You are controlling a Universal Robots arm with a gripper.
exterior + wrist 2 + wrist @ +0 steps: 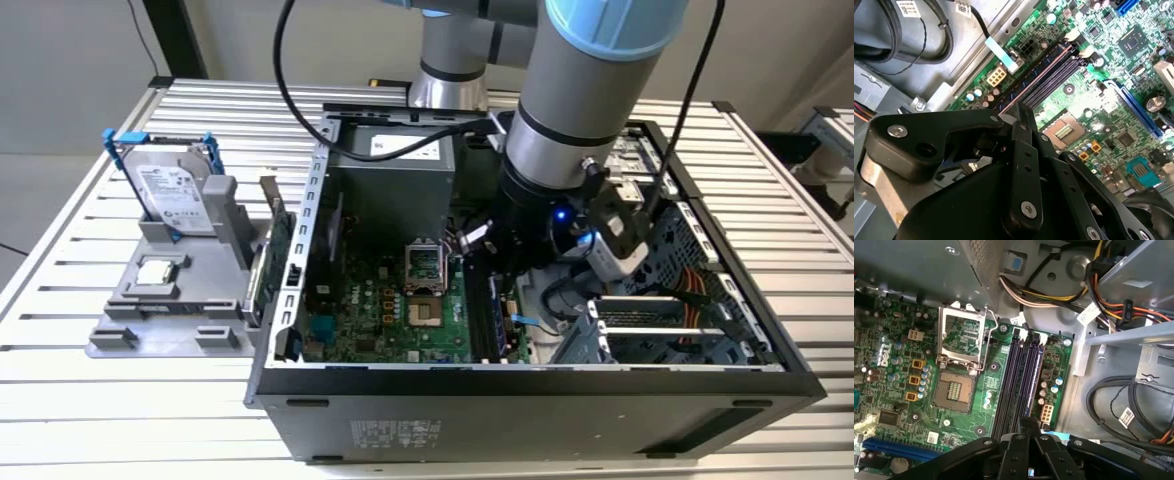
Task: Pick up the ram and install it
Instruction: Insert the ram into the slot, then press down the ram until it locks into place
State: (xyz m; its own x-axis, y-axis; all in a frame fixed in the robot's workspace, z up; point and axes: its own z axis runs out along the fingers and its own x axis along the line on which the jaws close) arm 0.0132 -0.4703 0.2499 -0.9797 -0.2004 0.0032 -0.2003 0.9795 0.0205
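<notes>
Hovering inside the open black computer case [534, 390], my end effector [1029, 427] is closed and empty, directly above the long black memory slots [1016, 385] of the green motherboard [999, 365].

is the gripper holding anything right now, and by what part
The gripper holds nothing, with the stick lying along the memory slots on the motherboard.
</notes>
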